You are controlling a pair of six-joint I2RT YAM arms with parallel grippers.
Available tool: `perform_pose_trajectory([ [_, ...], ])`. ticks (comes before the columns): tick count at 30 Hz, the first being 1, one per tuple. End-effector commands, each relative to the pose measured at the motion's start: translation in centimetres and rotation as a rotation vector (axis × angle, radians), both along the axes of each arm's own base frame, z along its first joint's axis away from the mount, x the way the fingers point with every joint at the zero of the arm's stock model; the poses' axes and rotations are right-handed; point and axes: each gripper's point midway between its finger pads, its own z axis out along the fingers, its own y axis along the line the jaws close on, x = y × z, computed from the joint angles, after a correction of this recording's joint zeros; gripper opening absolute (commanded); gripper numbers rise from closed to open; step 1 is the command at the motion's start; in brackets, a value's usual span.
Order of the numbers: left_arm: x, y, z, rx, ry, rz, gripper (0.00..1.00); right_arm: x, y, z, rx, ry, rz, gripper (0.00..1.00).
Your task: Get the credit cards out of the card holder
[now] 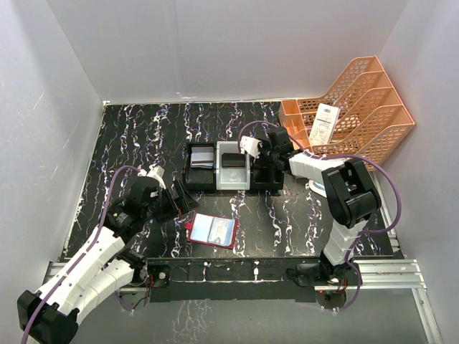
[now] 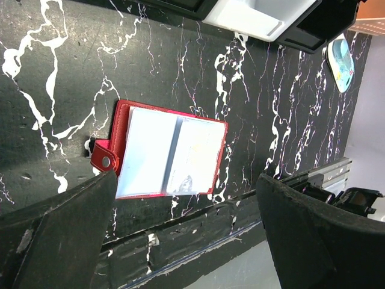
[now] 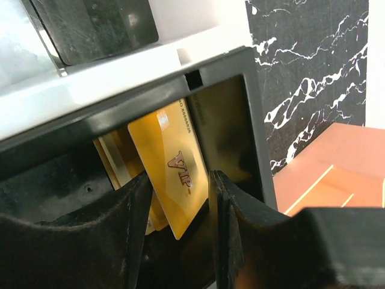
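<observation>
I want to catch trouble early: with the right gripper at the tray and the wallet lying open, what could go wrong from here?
The gold VIP card leans tilted in the tray's black compartment between the fingers of the open right gripper; pulling back could snag it and lift it out. The red card holder lies open, unpinned, below the open left gripper, so tugging a card may drag it along.

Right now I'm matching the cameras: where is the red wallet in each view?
Top: wallet lies open, low and just left of centre.
Left wrist: wallet is centre-left.
Right wrist: not in it.
Shared landmark: tray, mid-picture in top, at the upper edge in left wrist, close up in right wrist.
</observation>
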Motion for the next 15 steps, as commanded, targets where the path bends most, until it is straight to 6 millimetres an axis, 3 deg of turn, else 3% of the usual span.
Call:
perform_pose_trajectory([
  [1,-0.1,-0.6,0.7,-0.033,-0.005,-0.027,0.99,1.6,0.4,5.1,0.083,-0.085,-0.003,0.41],
  [7,-0.3,-0.9,1.0,-0.037,-0.002,-0.045,0.99,1.5,0.1,8.2,0.131,-0.119,-0.033,0.42],
  [15,-0.2,-1.2,0.9,-0.034,0.011,-0.067,0.99,0.4,1.4,15.6,0.321,-0.201,-0.033,0.45],
])
